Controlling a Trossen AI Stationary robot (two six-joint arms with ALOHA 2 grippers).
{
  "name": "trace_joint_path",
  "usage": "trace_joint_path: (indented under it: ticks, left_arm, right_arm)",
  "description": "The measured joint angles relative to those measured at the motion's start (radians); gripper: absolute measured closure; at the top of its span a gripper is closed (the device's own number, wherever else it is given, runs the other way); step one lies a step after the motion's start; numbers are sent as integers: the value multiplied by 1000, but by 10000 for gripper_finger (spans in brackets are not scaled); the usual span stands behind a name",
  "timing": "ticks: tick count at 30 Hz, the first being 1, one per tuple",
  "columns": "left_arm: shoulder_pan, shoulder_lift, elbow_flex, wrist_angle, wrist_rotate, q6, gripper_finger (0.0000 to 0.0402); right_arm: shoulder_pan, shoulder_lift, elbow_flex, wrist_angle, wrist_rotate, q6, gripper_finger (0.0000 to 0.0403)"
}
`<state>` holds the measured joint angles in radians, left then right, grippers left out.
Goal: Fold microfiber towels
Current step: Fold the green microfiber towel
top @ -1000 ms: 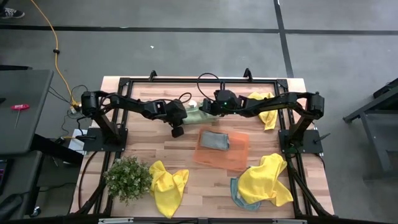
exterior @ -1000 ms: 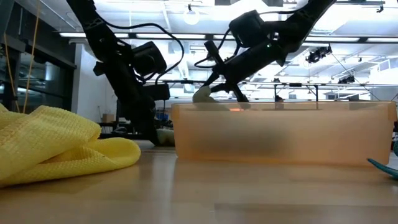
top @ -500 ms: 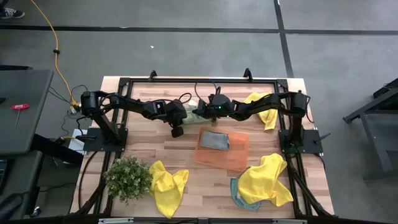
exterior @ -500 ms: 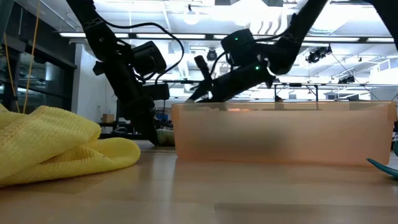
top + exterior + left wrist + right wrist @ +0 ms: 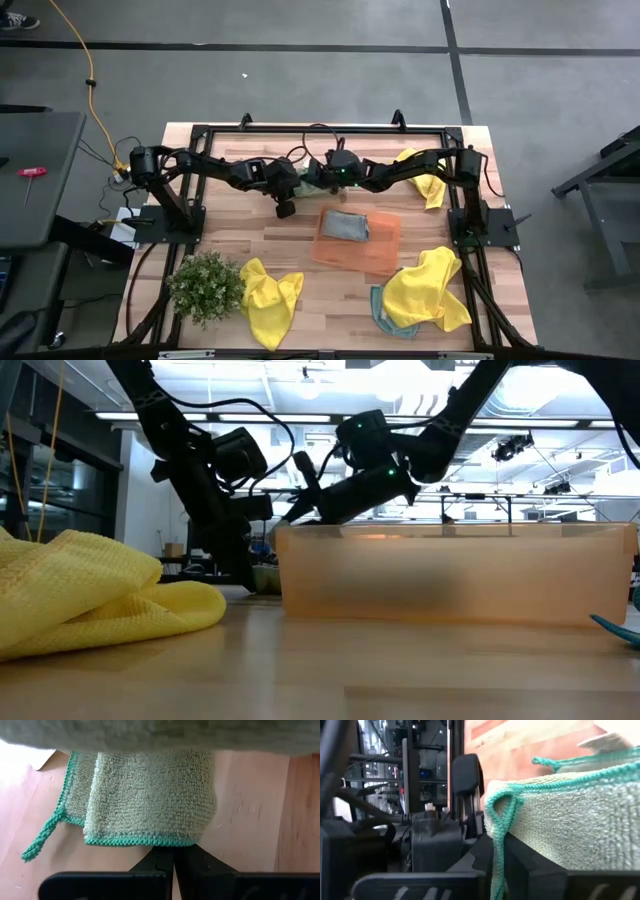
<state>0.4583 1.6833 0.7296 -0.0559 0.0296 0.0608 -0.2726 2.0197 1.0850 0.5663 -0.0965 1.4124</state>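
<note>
Back-centre of table [image 5: 230,230]: mid-fold on pale green towel [image 5: 150,795], left gripper [image 5: 173,857] and right gripper [image 5: 497,865] both clamped on its hem. Next probably lay flat, let go.

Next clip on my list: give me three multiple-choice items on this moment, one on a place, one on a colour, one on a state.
1. Where does the grey-blue folded towel lie?
A. Beside the potted plant
B. On the orange tray
C. Under the left arm's base

2. What colour is the edging of the pale green towel between the two hands?
A. Teal-green
B. Red
C. Black

3. How does the left hand stand?
A. Wide open above the tray
B. Out of view in every picture
C. Fingers closed together at the towel's edge

Answers:
1 B: the grey-blue folded towel rests on the orange tray.
2 A: the pale green towel is hemmed with teal-green stitching.
3 C: the left hand shows its fingers pressed together at the hem; the right hand also grips this towel.
</note>
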Motion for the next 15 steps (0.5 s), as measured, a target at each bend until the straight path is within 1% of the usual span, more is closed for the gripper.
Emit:
trace_joint_path:
  ticks: [3,6,10,12,15]
  left_arm:
    - [1,-16,-1,-3,-3,4,401]
    - [5,-42,-1,-8,-12,17,401]
    - [27,-96,-1,-19,-12,21,402]
    - [40,-124,-1,-37,-12,21,402]
    - [60,-170,-1,-67,-19,21,402]
  right_arm:
    - [-9,0,-1,-1,-1,-10,342]
    - [-18,-1,-2,3,-4,-32,297]
    - [-49,-2,-2,44,-70,-89,241]
    - [-72,-9,-2,48,-92,-126,223]
    - [-107,-44,-3,25,-107,-193,214]
